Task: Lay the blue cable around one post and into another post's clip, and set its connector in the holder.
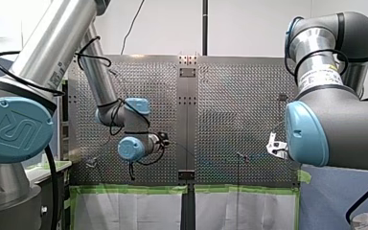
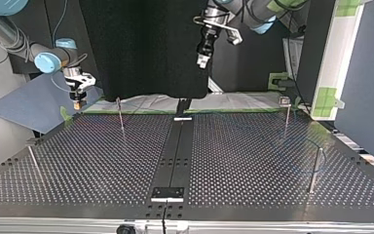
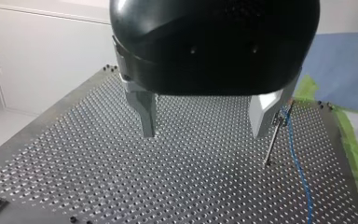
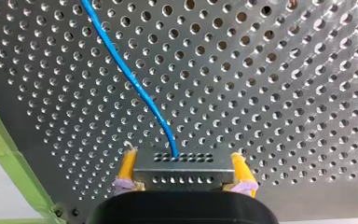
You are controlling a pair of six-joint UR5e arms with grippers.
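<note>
Blue cable (image 4: 135, 88), connector (image 4: 182, 170) between right fingers (image 4: 127, 166)

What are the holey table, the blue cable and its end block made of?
The table looks like matt grey metal: dull sheen, punched holes. The blue cable seems plastic-sheathed: smooth, bending softly. The connector looks metal too, grey and sharp-edged, possibly plastic.

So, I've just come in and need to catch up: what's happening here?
My right gripper is shut on the connector of the blue cable, holding it above the perforated table. My left gripper hangs open and empty beside a post that the cable reaches. The connector is not yet set down.
</note>
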